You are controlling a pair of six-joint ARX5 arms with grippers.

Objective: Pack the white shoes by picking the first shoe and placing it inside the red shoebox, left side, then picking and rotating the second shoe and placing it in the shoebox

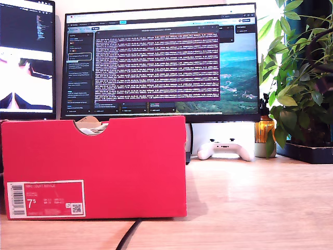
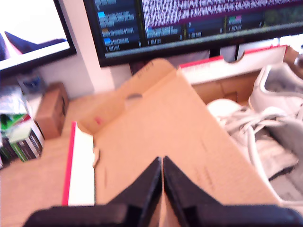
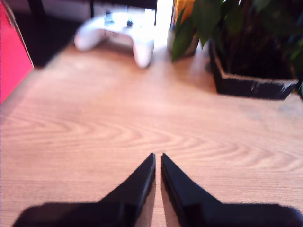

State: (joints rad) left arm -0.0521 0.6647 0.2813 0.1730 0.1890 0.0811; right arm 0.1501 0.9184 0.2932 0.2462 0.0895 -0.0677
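"Looking down past my first gripper point(image 2: 162, 163), what do you see?"

"Its two black fingers point(image 2: 147, 182) are pressed together with nothing between them. Right under the tips is a brown cardboard flap point(image 2: 165, 123) of the red shoebox point(image 2: 203, 64). Past the flap, off to one side of the fingers, the white shoes point(image 2: 270, 127) lie inside the box, laces and all. It looks like both are in, but I can only see part of them."

"And my second gripper point(image 3: 157, 161)?"

"Closed too, holding nothing. Only bare wooden table point(image 3: 142, 123) sits under the tips. A bit of the red box shows off to one side. Far ahead of the fingers are a white game controller point(image 3: 123, 30) and a plant pot point(image 3: 251, 75)."

"So is the job nearly done?"

"I think so. From the front, the box stands shut-looking, with a bit of shoe peeking through the round notch point(image 1: 89, 125)."

"What could go wrong?"

"The first gripper hangs close over the flap. If it drops lower, it could squash the flap or shove the box along the table. If the shoes sit too high, the lid might not close flat. And a big swing by the second gripper could knock the controller."
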